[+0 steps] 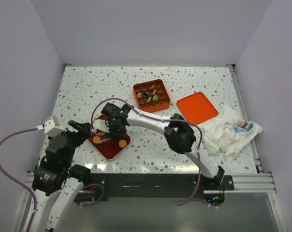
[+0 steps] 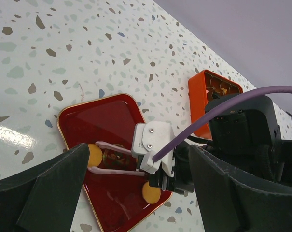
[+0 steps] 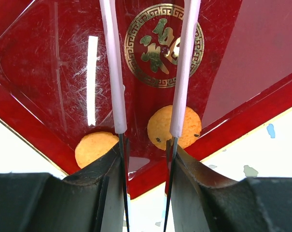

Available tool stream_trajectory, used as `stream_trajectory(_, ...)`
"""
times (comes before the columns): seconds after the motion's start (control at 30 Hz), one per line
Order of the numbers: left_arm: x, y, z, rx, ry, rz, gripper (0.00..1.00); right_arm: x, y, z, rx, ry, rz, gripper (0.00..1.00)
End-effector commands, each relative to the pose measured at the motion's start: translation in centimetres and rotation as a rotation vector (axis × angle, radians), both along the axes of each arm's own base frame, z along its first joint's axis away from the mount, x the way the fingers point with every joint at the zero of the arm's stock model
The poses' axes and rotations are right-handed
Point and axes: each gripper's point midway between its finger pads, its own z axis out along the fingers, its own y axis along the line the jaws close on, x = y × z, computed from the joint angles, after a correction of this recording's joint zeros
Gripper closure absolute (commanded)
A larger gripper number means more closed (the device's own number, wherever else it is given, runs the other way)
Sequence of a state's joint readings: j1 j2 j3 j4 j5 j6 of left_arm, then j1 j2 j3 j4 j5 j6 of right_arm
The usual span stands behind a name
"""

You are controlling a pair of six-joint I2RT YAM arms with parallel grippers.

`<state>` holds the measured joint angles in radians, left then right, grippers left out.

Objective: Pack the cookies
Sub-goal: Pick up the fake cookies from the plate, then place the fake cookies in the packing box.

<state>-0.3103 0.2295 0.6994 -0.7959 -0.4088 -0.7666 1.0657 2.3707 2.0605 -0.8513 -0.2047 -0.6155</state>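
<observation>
Mid-pick: the right pincer, holding pink tongs, hovers over three orange cookies on the red tray; next, straddle one, clench, carry it to the orange box.

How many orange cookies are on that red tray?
3 cookies: one at the red tray's left corner, one at its right corner, one under the right gripper. The right arm's fingers cover its middle, so more may be hidden.
</observation>
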Motion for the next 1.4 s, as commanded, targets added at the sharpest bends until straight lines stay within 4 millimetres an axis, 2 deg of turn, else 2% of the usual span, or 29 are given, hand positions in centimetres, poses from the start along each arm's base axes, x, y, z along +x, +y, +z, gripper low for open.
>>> stream_trajectory(0.0,-0.3,0.3,1.3,-0.008,-0.039,0.01,0.11,0.3,1.2,2.1,0.064,-0.025,0.004,0.8)
stream_trajectory(0.1,-0.4,0.3,1.5,-0.011,-0.045,0.012,0.11,0.5,0.9,3.3,0.085,-0.036,-0.002,0.83)
stream_trajectory(0.13,-0.4,0.3,1.5,-0.012,-0.046,0.012,0.11,0.5,0.8,4.3,0.102,-0.042,-0.002,0.85)
stream_trajectory(0.17,-0.4,0.3,1.4,-0.013,-0.045,0.012,0.11,0.5,0.4,4.4,0.1,-0.041,-0.004,0.86)
stream_trajectory(0.2,-0.5,0.4,1.4,-0.012,-0.046,0.012,0.11,0.8,-0.3,5.5,0.114,-0.045,-0.006,0.88)
stream_trajectory(0.37,-0.3,0.2,1.2,-0.014,-0.047,0.006,0.11,2.0,-3.0,7.6,0.115,-0.059,-0.021,0.91)
stream_trajectory(0.4,-0.3,0.2,1.2,-0.015,-0.048,0.005,0.11,2.2,-3.6,8.5,0.126,-0.064,-0.024,0.91)
stream_trajectory(0.6,-0.2,0.1,1.3,-0.013,-0.056,-0.002,0.11,4.8,-7.4,11.1,0.128,-0.076,-0.093,0.92)
stream_trajectory(0.63,-0.1,0.0,1.3,-0.013,-0.059,-0.003,0.11,5.8,-8.6,11.7,0.122,-0.089,-0.116,0.92)
stream_trajectory(0.7,-0.1,0.0,1.3,-0.012,-0.058,-0.007,0.11,7.0,-9.8,12.5,0.117,-0.105,-0.139,0.93)
stream_trajectory(0.73,0.0,-0.1,1.3,-0.014,-0.061,-0.008,0.11,8.0,-11.3,12.8,0.101,-0.112,-0.166,0.93)
stream_trajectory(0.8,0.1,-0.2,1.2,-0.013,-0.059,-0.012,0.11,9.4,-12.7,13.6,0.099,-0.126,-0.195,0.93)
stream_trajectory(0.9,0.3,-0.3,1.2,-0.01,-0.064,-0.019,0.11,11.8,-16.0,14.2,0.073,-0.122,-0.276,0.93)
stream_trajectory(1.0,0.6,-0.6,1.1,-0.008,-0.061,-0.029,0.11,12.8,-18.5,14.1,0.037,-0.093,-0.34,0.93)
stream_trajectory(1.2,0.8,-0.7,1.1,-0.002,-0.064,-0.036,0.11,13.6,-21.9,13.3,-0.01,-0.032,-0.438,0.93)
stream_trajectory(1.37,0.8,-0.7,1.2,-0.001,-0.067,-0.036,0.11,14.0,-23.6,12.5,-0.044,0.015,-0.494,0.92)
